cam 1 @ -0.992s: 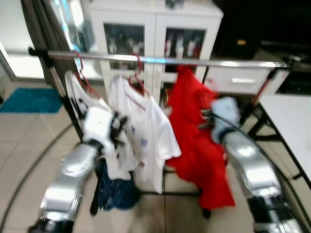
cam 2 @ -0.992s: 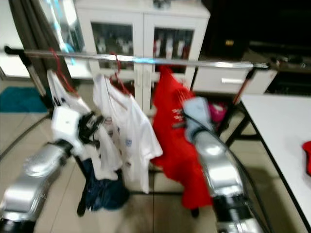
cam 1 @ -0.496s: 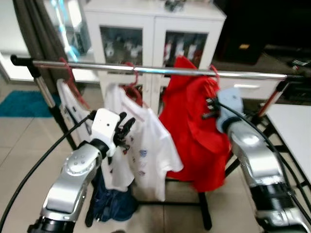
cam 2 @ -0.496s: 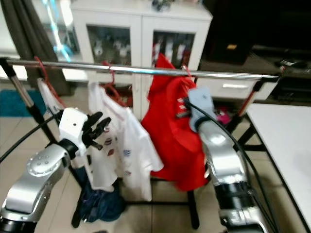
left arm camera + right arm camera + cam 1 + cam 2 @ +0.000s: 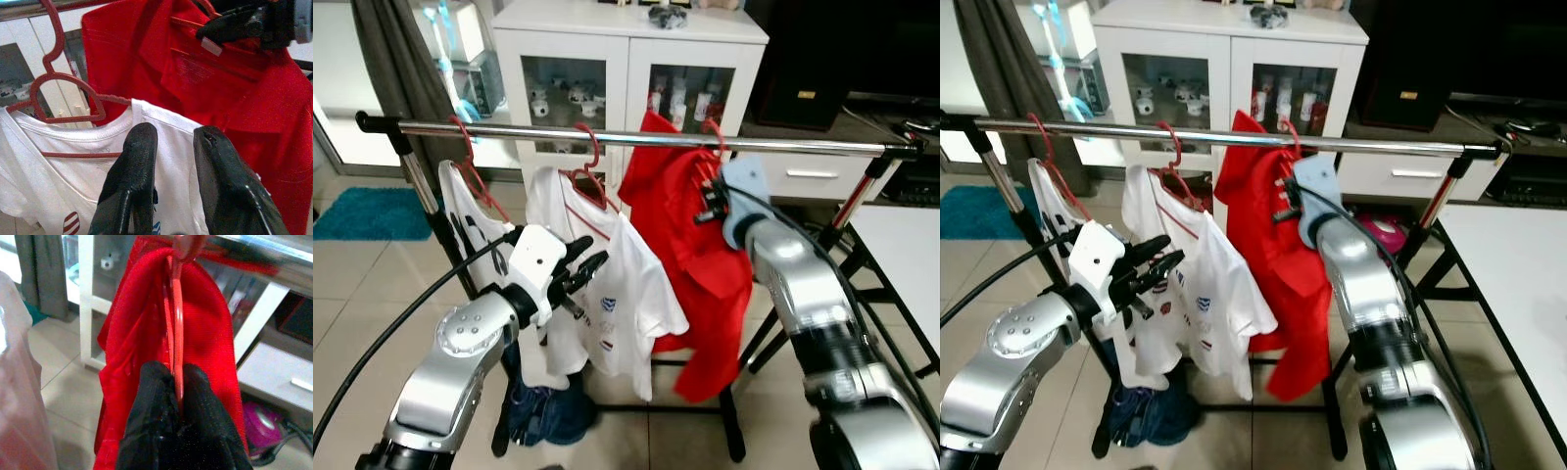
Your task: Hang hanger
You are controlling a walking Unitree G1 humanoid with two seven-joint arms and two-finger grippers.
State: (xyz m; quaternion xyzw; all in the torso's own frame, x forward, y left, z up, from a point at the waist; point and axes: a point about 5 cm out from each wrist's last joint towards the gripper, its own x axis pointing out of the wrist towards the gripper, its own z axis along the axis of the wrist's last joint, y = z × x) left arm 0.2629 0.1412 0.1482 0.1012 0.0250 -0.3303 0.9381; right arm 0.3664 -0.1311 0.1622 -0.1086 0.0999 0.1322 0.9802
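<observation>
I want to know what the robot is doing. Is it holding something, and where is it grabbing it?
The right gripper pinches the red hanger by its thin frame, below the hook. The left gripper holds nothing.

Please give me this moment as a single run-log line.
right gripper: shut on red hanger with red shirt, hook at rail | left gripper: open, before white T-shirt

A white glass-door cabinet [image 5: 631, 59] behind, a teal rug [image 5: 372, 213], perhaps dark clothes [image 5: 543, 416] below.
</observation>
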